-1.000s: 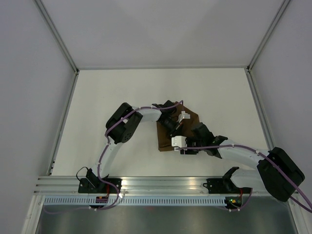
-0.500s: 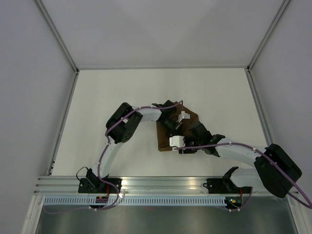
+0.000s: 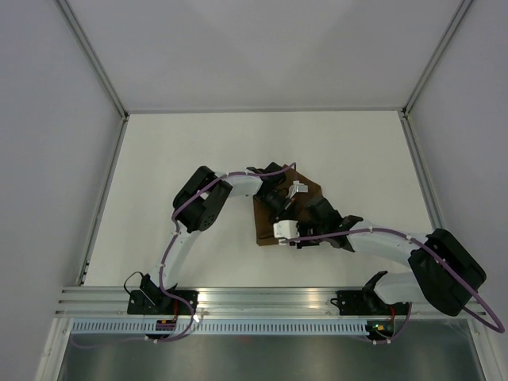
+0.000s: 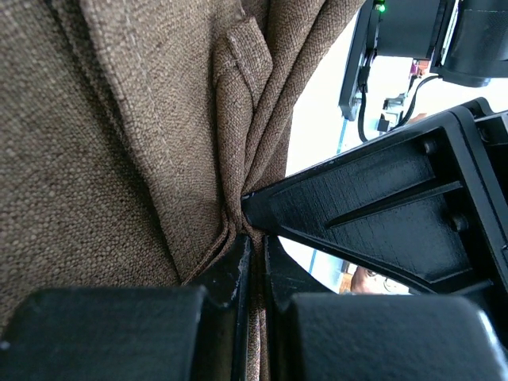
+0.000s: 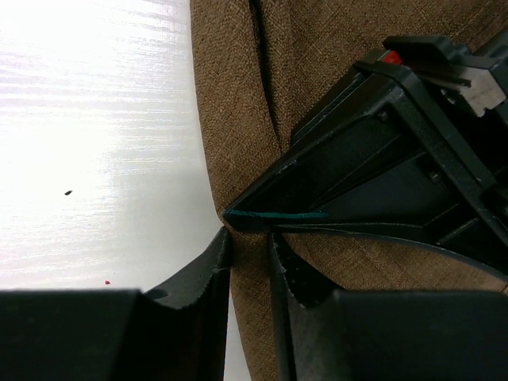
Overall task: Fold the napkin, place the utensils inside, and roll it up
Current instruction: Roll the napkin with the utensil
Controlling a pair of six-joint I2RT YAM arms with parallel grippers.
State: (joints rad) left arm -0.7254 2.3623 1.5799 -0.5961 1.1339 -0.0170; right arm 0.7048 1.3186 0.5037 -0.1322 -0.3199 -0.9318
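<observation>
Nearest, the right pincer (image 5: 249,238) nips the napkin (image 5: 238,103) at its edge beside the bare table (image 5: 95,119), likely to anchor it. Beyond, the left pincer (image 4: 255,242) is pressed together on a bunched fold (probably to draw the cloth over). The knife is not in sight.

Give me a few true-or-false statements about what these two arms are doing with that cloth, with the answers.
1. The napkin is brown. True.
2. The left gripper is wide open. False: it is pinched shut on a fold of the napkin.
3. The right gripper has the napkin's edge between its fingers. True.
4. The napkin lies spread out flat. False: it is folded in layers.
5. The napkin hangs off the edge of the table. False: it lies near the middle.
</observation>
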